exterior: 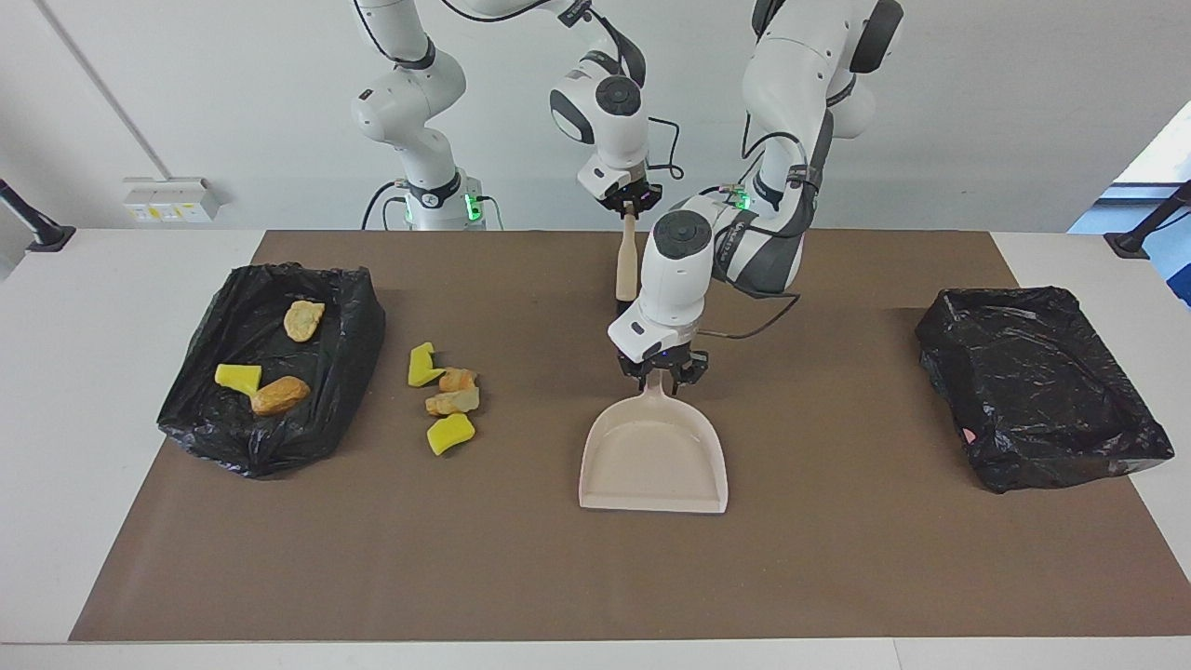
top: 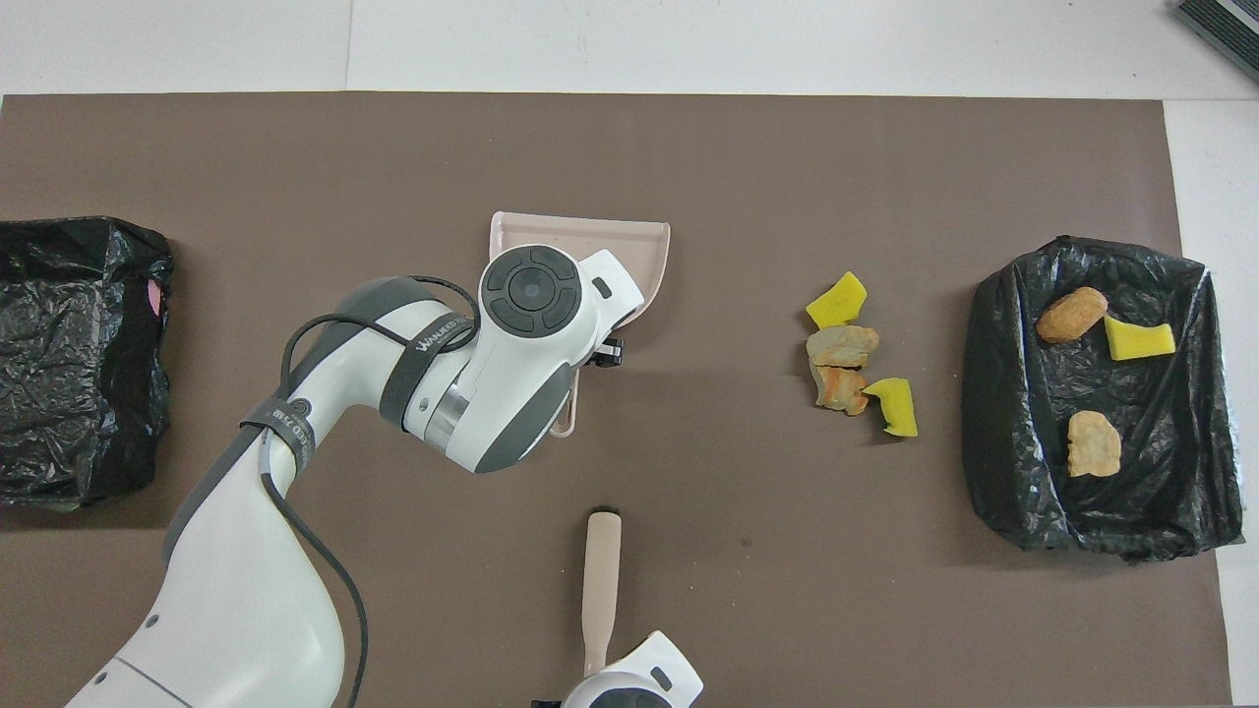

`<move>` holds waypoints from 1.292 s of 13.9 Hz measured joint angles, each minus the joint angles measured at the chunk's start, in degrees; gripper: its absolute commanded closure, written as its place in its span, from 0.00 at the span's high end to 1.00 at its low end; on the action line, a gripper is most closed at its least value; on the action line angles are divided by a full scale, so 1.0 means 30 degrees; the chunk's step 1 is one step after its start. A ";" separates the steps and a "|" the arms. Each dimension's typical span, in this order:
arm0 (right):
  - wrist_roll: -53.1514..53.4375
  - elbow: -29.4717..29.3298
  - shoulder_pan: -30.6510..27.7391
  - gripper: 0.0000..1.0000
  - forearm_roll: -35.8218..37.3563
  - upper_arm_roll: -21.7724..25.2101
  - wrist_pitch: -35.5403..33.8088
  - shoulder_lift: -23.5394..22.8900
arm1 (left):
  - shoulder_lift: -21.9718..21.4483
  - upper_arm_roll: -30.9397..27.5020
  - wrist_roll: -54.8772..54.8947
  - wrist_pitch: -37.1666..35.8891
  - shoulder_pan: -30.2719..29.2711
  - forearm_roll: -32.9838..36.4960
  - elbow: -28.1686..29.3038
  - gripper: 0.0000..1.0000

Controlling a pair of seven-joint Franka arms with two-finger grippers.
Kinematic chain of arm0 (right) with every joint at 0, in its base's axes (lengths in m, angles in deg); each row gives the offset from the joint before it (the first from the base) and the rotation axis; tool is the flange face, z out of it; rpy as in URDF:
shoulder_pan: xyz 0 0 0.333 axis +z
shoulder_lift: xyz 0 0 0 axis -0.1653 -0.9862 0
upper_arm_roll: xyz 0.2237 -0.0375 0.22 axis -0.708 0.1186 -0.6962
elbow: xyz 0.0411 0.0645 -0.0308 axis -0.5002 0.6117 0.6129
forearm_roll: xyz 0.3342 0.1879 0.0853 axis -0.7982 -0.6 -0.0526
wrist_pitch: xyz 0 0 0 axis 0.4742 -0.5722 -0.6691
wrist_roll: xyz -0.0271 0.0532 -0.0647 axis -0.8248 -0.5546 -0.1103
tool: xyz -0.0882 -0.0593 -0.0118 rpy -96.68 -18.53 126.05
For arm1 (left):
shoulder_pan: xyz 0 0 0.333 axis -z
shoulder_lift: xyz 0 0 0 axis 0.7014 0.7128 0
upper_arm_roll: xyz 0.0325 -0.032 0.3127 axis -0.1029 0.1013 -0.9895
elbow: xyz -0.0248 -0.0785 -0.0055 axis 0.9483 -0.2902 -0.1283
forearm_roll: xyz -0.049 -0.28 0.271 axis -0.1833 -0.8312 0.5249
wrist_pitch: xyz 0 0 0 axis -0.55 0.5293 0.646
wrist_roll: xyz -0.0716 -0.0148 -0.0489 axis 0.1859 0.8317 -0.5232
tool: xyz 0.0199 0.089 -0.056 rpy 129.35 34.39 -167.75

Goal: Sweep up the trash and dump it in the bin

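The loose trash (exterior: pixel 447 400) is a small pile on the brown mat: two yellow sponge wedges and two tan bread-like chunks; it also shows in the overhead view (top: pixel 851 364). More trash lies in the black-lined bin (exterior: pixel 200 409) beside it, toward the right arm's end: one yellow wedge (exterior: pixel 237 376) and two tan chunks. My left gripper (exterior: pixel 662 372) is closing on the handle of the beige dustpan (exterior: pixel 651 461), which lies flat on the mat. My right gripper (exterior: pixel 631 207) is shut on the top of the beige brush handle (exterior: pixel 626 265), with the bristle end down by the mat.
A second black-lined bin (exterior: pixel 1042 386) stands at the left arm's end of the table, with no trash visible in it. The brown mat (exterior: pixel 595 577) covers most of the white table. The dustpan's open mouth faces away from the robots.
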 measured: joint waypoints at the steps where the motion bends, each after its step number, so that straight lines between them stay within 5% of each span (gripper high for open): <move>1: -0.0252 -0.0085 -0.0527 0.00 0.0131 0.0030 -0.0842 0.0418 | -0.0026 -0.0023 0.0003 -0.0085 0.0000 0.0036 -0.0013 0.02; 5: -0.1477 -0.0224 -0.3224 0.00 0.1515 0.0121 -0.5082 0.2725 | -0.0615 -0.0221 0.1606 -0.0713 -0.0142 0.0813 -0.0058 0.00; 9: -0.4190 -0.0712 -0.6598 0.00 0.4433 0.0210 -0.8604 0.3952 | -0.1730 -0.0356 0.9214 -0.2927 -0.1137 0.0887 -0.0061 0.00; 18: -1.2022 -0.1022 -1.2852 0.00 1.4048 0.0280 -0.9154 0.2910 | -0.1801 -0.0091 2.2864 -0.2754 -0.1182 0.2410 -0.0005 0.00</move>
